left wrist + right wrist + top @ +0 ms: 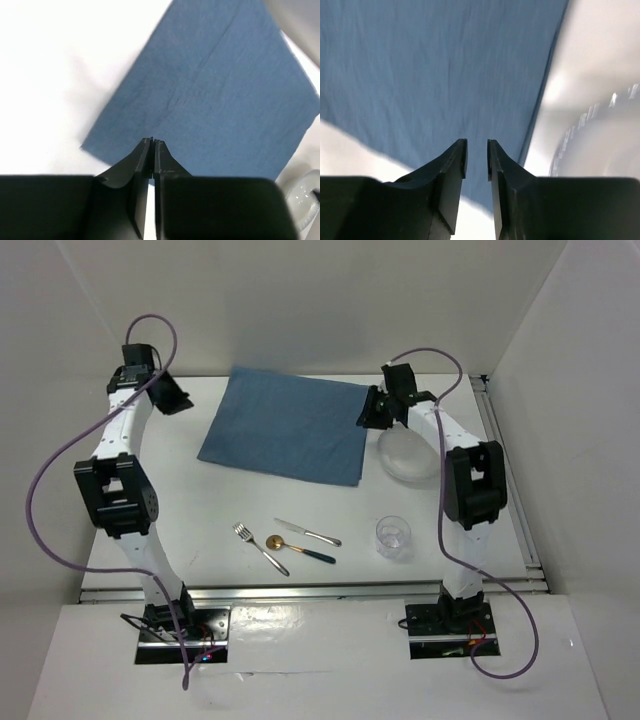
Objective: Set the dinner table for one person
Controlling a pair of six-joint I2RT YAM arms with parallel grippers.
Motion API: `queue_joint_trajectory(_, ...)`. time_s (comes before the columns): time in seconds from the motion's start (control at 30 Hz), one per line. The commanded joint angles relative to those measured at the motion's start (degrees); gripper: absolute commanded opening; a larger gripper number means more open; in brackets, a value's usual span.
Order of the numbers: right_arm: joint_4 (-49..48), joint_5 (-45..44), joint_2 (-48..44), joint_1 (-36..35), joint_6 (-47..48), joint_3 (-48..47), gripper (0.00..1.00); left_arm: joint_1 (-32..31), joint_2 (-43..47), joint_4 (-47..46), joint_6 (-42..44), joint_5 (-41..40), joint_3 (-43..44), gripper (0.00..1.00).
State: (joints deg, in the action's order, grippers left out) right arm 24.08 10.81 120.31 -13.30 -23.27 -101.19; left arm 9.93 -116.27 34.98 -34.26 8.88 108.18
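Under both arms, dinner table (200,530): white top with a metal rail along the near edge; it carries every item below.
Placemat (285,425): blue cloth lying flat at the back centre of the table, skewed to the table edges.
Dish (402,464): pale round piece just beside the placemat's right edge, partly hidden by the right arm; not on the cloth.
Left gripper (152,142): at the placemat's left side, jaws pressed together, nothing between them.
Right gripper (476,157): over the placemat's right edge, next to the dish; jaws a narrow slit apart, nothing held.
Glass (393,536): clear, upright, front right, well apart from the cloth.
Knife (308,532), spoon (298,550), fork (258,545): loose group at front centre, off the cloth.
Step in hand (judged): squaring the placemat; nothing is laid on it yet.
Next move (judged): the right gripper must close on the cloth's edge, to go on squaring the placemat. Risk: dragging the cloth askew.
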Motion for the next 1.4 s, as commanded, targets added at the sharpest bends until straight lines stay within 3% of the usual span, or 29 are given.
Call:
queue_joint_trajectory(0.0,-4.5,0.6,-10.3,-1.7,-3.7,11.0,0.34,1.6,6.0,-2.7,2.4,-2.0,-5.3,0.2)
queue_joint_trajectory(0.07,-3.9,0.1,-13.8,-2.3,-5.3,17.4,0.42,2.6,5.2,-2.2,3.0,2.1,-10.2,0.39)
queue_joint_trajectory(0.1,-3.1,0.1,-14.5,-2.3,-6.2,19.0,0.51,3.2,4.4,-2.2,3.0,3.1,-11.7,0.62)
queue_joint_trajectory(0.2,-1.9,2.2,-16.4,-1.5,-8.8,23.9,0.74,3.2,2.1,-5.5,3.6,5.0,-16.0,0.84)
queue_joint_trajectory(0.23,-1.9,2.2,-16.4,-1.5,-9.6,24.9,0.77,3.2,-0.4,-5.5,3.6,5.0,-16.0,0.88)
queue_joint_trajectory(0.47,-3.2,2.9,-11.6,-1.5,-12.2,25.4,0.79,2.7,-10.6,-6.2,3.1,9.0,-12.2,0.88)
queue_joint_trajectory(0.57,-3.2,2.1,-9.3,-2.0,-12.7,24.8,0.79,2.1,-12.6,-6.9,3.1,9.5,-10.6,0.83)
queue_joint_trajectory(0.7,-4.4,1.8,-5.0,-3.1,-13.2,22.5,0.72,1.1,-14.4,-7.9,2.5,10.4,-9.0,0.67)
queue_joint_trajectory(0.8,-4.4,1.1,-2.4,-3.7,-12.7,21.1,0.67,1.1,-14.4,-8.4,2.5,11.6,-9.0,0.3)
queue_joint_trajectory(0.83,-4.4,0.5,-1.8,-3.7,-12.7,20.4,0.65,1.1,-14.4,-8.4,2.5,12.3,-9.6,0.07)
queue_joint_trajectory(0.87,-3.7,0.5,-1.3,-3.7,-12.7,20.4,0.61,0.5,-14.4,-7.9,2.5,12.3,-9.7,0.0)
queue_joint_trajectory(1.0,-2.5,-1.9,-0.8,-4.2,-11.5,19.0,0.25,0.5,-10.9,-6.3,2.5,11.1,-12.2,0.0)
queue_joint_trajectory(1.03,-2.0,-2.5,-1.7,-4.2,-11.5,19.6,0.08,0.5,-9.7,-6.3,2.5,11.1,-14.5,0.0)
queue_joint_trajectory(1.07,-2.0,-3.5,-1.7,-4.2,-10.9,19.6,0.01,0.5,-8.3,-6.3,2.5,11.1,-15.9,0.0)
queue_joint_trajectory(1.37,-0.8,-7.2,-9.7,-4.2,-7.9,26.7,0.0,0.5,8.1,-3.5,1.5,6.3,-32.9,0.0)
